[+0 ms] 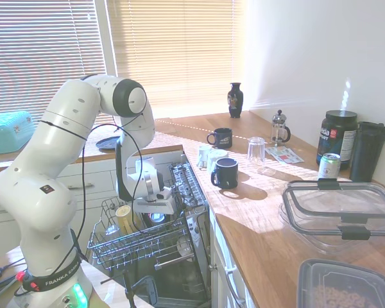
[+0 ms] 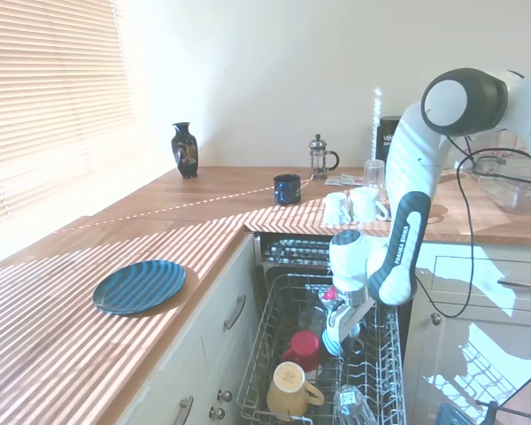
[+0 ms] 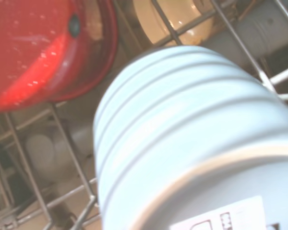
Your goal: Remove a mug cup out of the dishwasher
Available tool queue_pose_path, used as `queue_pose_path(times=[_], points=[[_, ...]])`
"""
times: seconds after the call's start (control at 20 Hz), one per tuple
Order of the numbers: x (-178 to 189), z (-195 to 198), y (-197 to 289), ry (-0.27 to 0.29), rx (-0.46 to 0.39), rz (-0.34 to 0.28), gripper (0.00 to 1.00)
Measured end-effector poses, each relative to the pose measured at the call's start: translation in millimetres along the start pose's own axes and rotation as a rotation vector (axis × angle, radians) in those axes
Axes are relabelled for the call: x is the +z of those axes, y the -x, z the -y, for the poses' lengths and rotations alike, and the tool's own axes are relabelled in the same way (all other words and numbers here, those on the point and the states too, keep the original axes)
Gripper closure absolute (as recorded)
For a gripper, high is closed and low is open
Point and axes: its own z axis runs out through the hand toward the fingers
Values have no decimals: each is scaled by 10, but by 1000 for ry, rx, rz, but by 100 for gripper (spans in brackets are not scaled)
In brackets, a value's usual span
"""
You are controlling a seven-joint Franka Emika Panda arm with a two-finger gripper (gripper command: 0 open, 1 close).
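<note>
The dishwasher's grey wire rack (image 2: 273, 320) is pulled out under the counter. My gripper (image 2: 338, 329) reaches down into it and is open at a pale blue ribbed mug cup (image 2: 333, 343), which lies tilted among the wires. From the other side the gripper (image 1: 155, 209) and a teal patch of the mug cup (image 1: 157, 217) show in the rack (image 1: 135, 247). In the wrist view the mug cup (image 3: 182, 134) fills most of the picture, with a white label on its base. No dark navy mug shows inside the rack.
A red cup (image 2: 303, 347) and a yellow cup (image 2: 288, 387) sit in the rack just in front of the gripper, with a glass (image 2: 350, 405) beside them. Two navy mugs (image 1: 226, 172) (image 1: 220, 137), white cups, a tumbler and a French press stand on the counter. A blue plate (image 2: 140, 285) lies left of the dishwasher.
</note>
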Motion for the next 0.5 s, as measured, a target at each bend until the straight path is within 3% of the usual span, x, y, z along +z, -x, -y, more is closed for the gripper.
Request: queue_pose_path(times=[0.5], points=[[175,26,35,-10,-7,23,100]])
